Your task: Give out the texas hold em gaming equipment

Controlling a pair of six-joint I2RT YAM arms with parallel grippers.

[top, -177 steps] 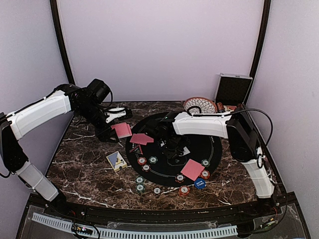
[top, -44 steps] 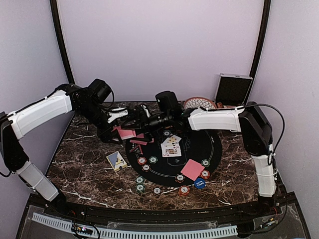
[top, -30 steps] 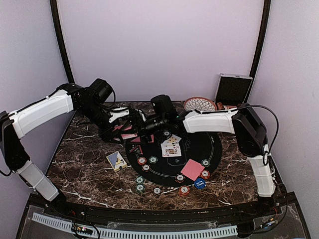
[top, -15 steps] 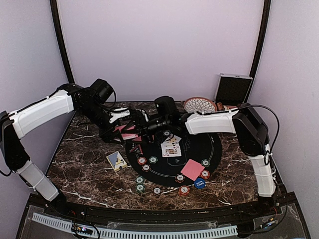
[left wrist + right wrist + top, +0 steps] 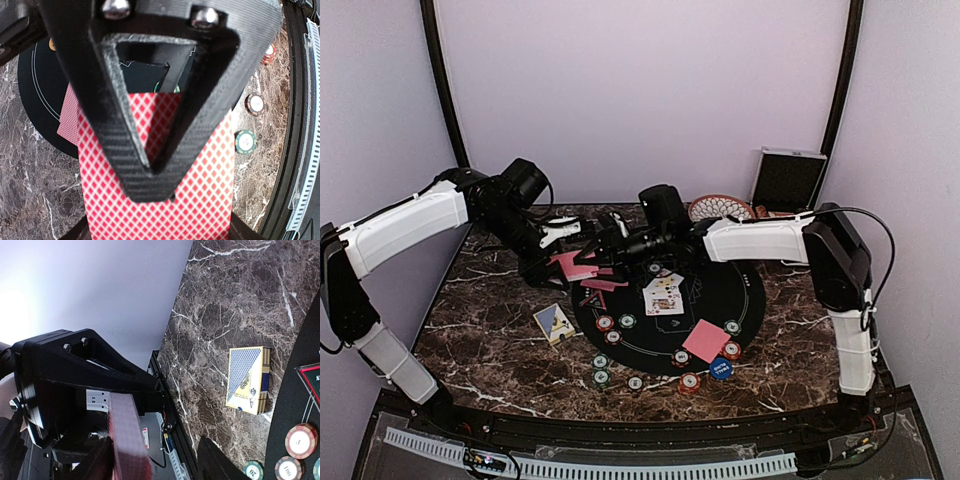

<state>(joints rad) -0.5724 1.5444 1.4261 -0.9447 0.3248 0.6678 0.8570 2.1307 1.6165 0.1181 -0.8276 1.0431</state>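
Dealing approx. halfway: face-up cards [image 5: 663,295] + a face-down pink-red-backed card [image 5: 705,340] are lying on the black round mat [image 5: 745,300], w/ small round poker chips [image 5: 605,323] around. Left gripper [image 5: 563,262] jaws are clamping the pink-red-backed deck [image 5: 160,200] above the marble tabletop [image 5: 490,320]; right gripper [image 5: 603,250] is reaching across, jaws apart at the deck's edge.
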